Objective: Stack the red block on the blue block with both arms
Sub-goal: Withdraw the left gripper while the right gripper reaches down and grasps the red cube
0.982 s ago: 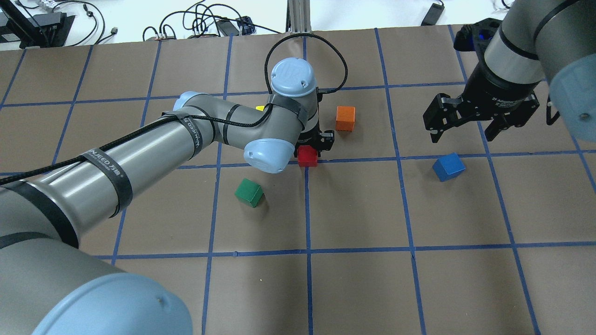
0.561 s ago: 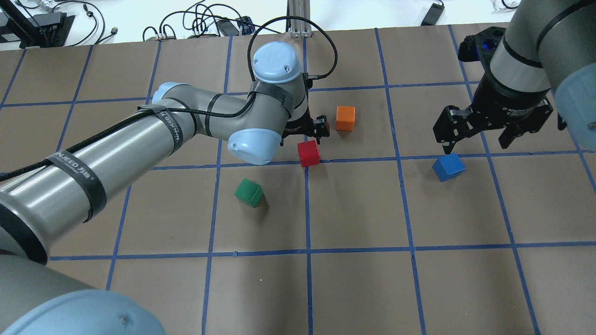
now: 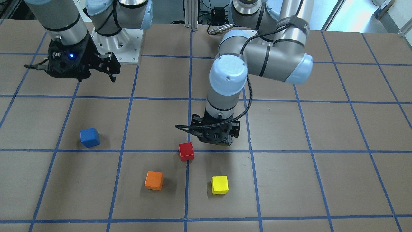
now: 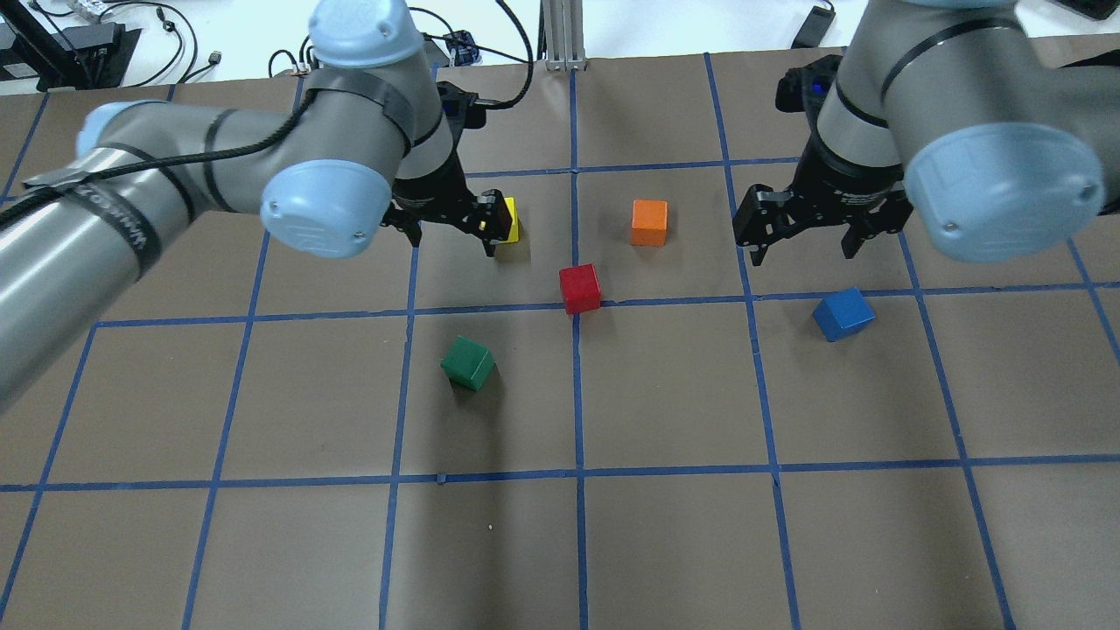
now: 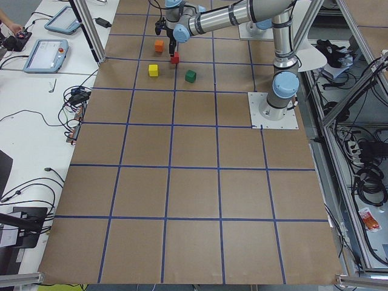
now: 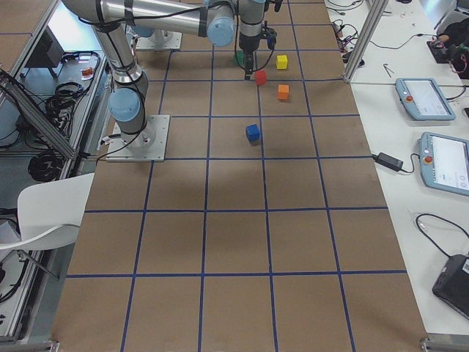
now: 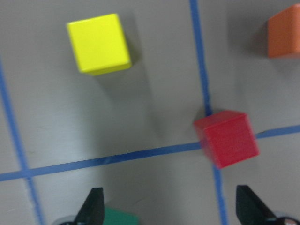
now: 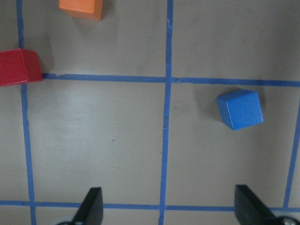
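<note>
Nearest, in the lower middle of the overhead view, a green block (image 4: 468, 363) sits alone on the brown table (image 4: 665, 542), inside a square of blue tape (image 4: 577, 394). Just beyond it, the red block (image 4: 580, 288) rests at the frame's centre on a crossing of tape lines, touching nothing. Level with it at the right, the blue block (image 4: 843, 314) lies askew to the grid, well apart from the red one. Farther up, an orange block (image 4: 649, 222) stands above and right of the red block. A yellow block (image 4: 510, 219) lies to the upper left, partly hidden behind the left gripper (image 4: 451, 238), whose jaws are spread wide and empty. In the left wrist view its fingertips (image 7: 96, 208) stand far apart along the bottom edge. At the upper right, the right gripper (image 4: 805, 252) hovers up and left of the blue block, jaws likewise apart, holding nothing.
</note>
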### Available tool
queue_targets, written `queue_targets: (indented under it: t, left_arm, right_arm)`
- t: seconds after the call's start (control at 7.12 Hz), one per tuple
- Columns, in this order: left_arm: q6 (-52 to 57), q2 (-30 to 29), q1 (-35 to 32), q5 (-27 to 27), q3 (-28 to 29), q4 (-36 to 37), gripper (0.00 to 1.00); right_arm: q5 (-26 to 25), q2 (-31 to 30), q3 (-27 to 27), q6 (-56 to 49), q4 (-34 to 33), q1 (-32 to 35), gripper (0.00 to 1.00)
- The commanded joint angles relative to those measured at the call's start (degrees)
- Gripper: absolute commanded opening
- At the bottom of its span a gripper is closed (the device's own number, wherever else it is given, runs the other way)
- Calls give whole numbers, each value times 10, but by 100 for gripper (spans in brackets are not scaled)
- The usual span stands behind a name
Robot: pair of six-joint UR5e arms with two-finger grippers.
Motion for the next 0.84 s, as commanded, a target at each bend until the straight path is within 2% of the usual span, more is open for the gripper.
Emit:
queue_targets:
  t: [0.0, 0.14, 0.28, 0.42, 0.7]
  left_arm:
    - [51, 93, 39, 2, 0, -78, 100]
    - [51, 129, 39, -2, -1, -122, 100]
    - [50, 158, 37, -9, 1, -132, 100]
    - [44, 160, 40, -17, 15, -126, 100]
    - [42, 135, 41, -4, 86, -161, 100]
  right_arm:
    - [2, 61, -1, 29, -98, 41, 100]
    - [2, 81, -1, 99, -139, 65, 100]
    - [2, 118, -1, 114, -191, 101, 100]
    - [-5, 178, -7, 116, -269, 125, 100]
    - [1, 215, -23, 122, -296, 160, 100]
